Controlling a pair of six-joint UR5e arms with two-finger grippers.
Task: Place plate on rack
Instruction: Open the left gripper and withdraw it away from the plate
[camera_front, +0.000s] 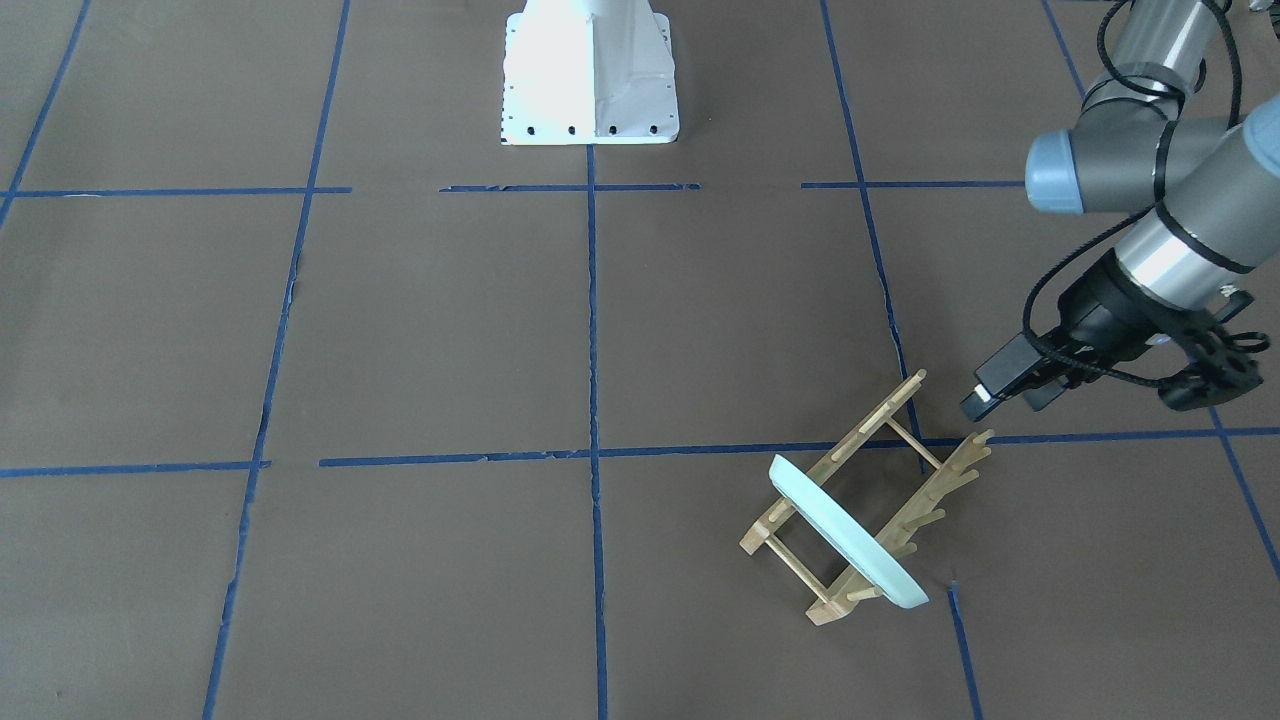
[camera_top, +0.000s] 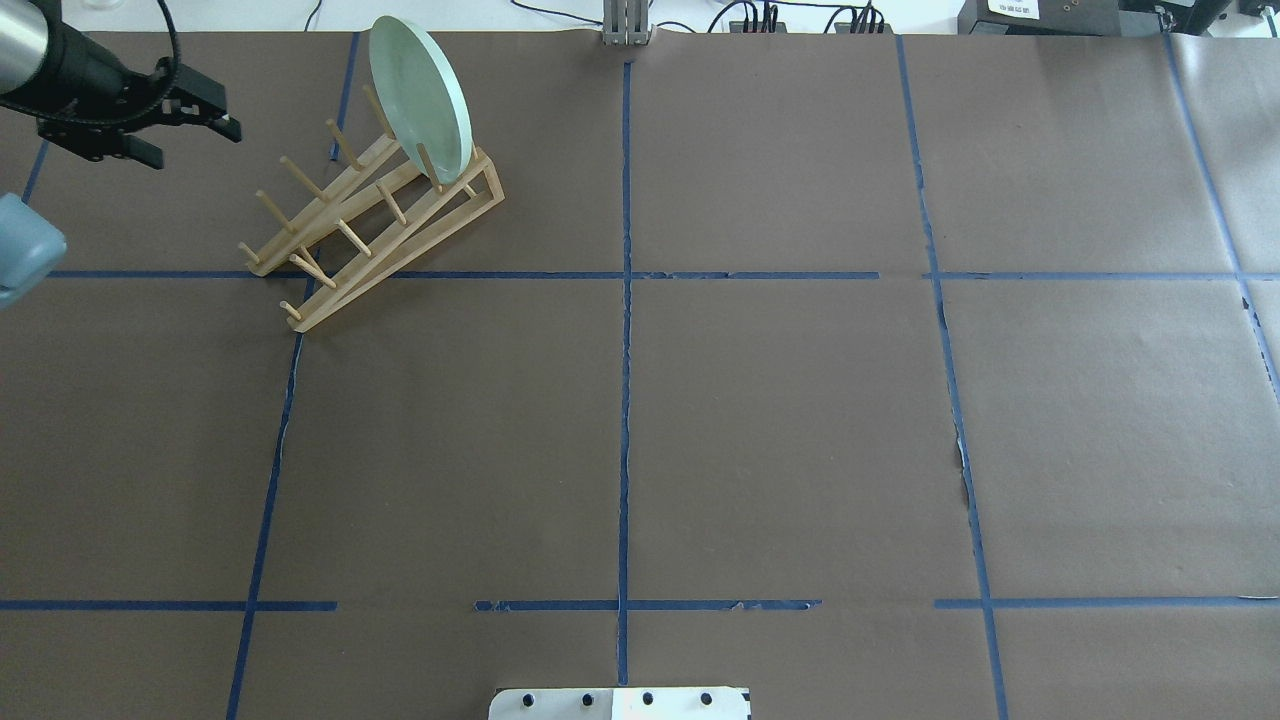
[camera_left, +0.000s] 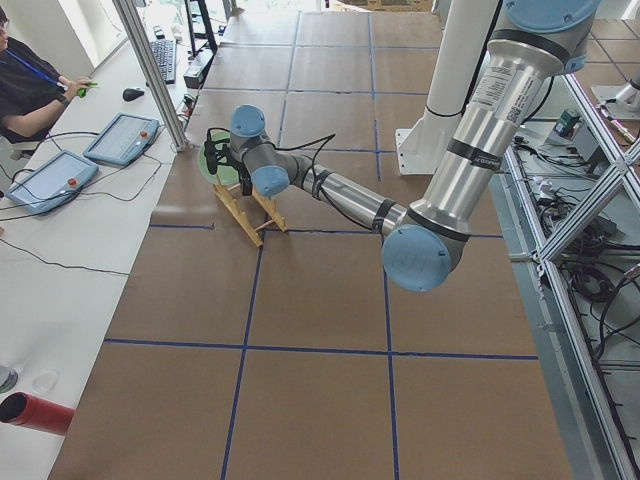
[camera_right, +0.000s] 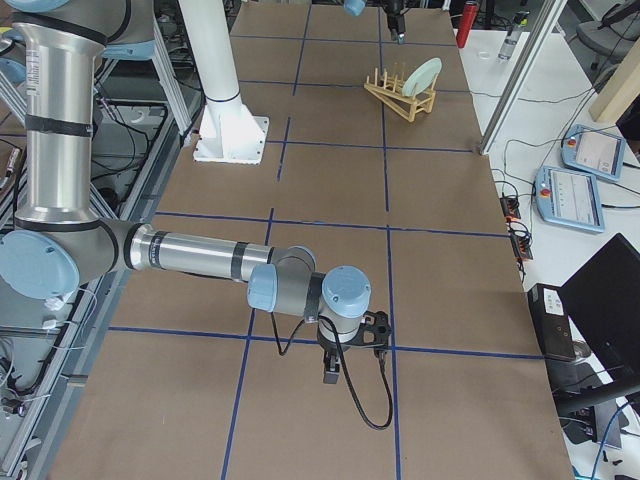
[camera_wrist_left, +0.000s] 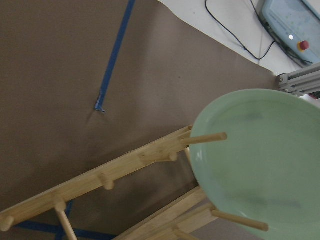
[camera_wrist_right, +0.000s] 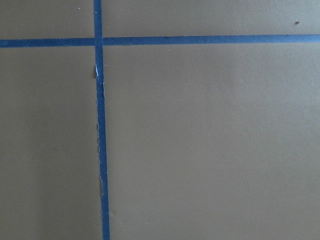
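**Brown-papered table: plate racked, pincer clear**

The plate stands on edge between pegs at one end of the rack, leaning a little. The left gripper hangs off the rack's opposite end, well apart from the plate, with its fingers spread and nothing between them. The placing looks done. What seems left is a retreat that keeps clear of the rack's pegs. The right gripper's jaws stand open.

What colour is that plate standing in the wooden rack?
The plate is pale mint green, with no pattern; the left wrist view shows it best.
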